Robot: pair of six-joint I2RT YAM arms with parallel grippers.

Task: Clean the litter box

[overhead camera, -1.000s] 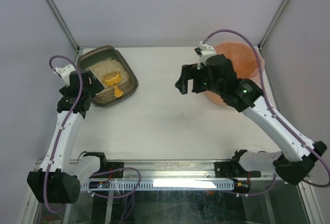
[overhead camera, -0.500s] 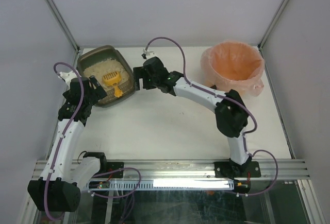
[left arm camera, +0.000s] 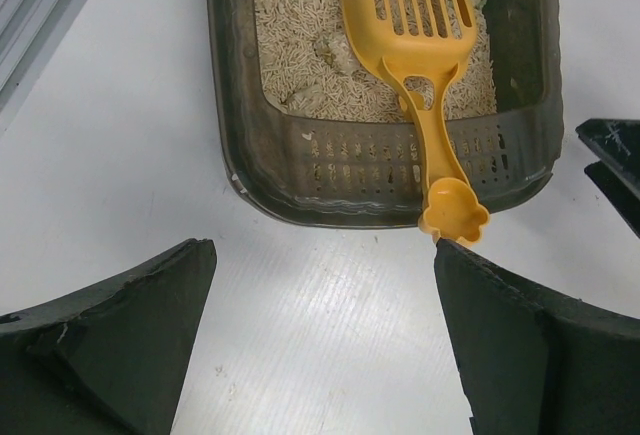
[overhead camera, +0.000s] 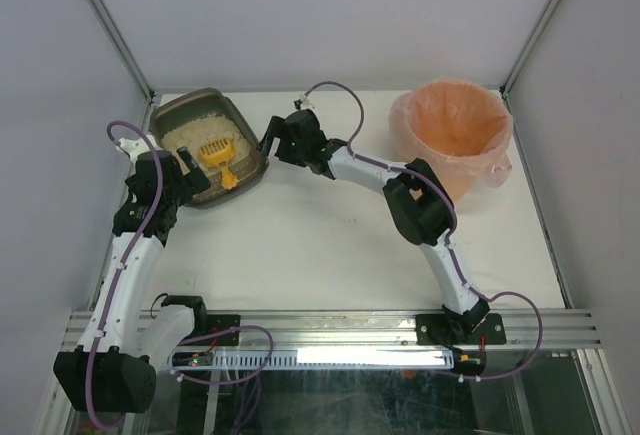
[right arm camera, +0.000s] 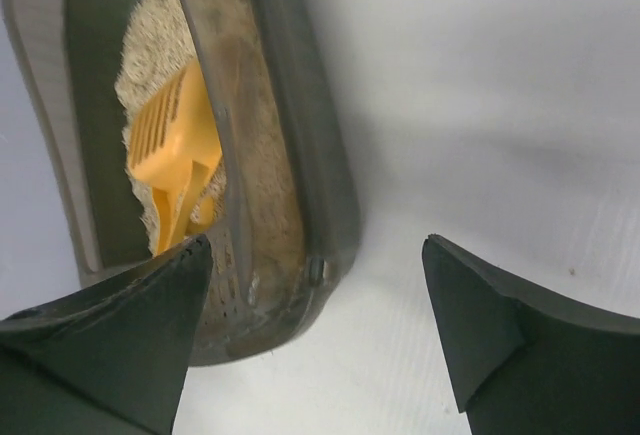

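One shallow dark grey-brown rectangular litter box [overhead camera: 176, 106] [left arm camera: 380, 193] [right arm camera: 300, 135] with rounded corners sits at the far left corner of the white table [overhead camera: 320, 245], turned at an angle to the table's edges. Beige granular litter [overhead camera: 192, 136] [left arm camera: 300, 45] covers its floor. A small yellow slotted plastic scoop [overhead camera: 218, 155] [left arm camera: 425, 105] [right arm camera: 170, 155] lies with its head on the litter and its handle leaning over the perforated near rim, the paw-shaped end poking out past the wall. The left gripper [overhead camera: 192, 170] [left arm camera: 322, 247] hovers just beside that near end, its jaws spread wide and holding nothing, over bare table. The right gripper [overhead camera: 270, 141] [right arm camera: 318, 240] reaches across to the box's right side, also wide apart and empty; one finger sits in front of the box's corner, the other over bare table, and whether it touches the wall cannot be told. Well apart, at the far right corner, stands a round orange-pink bag-lined bucket [overhead camera: 497, 125].
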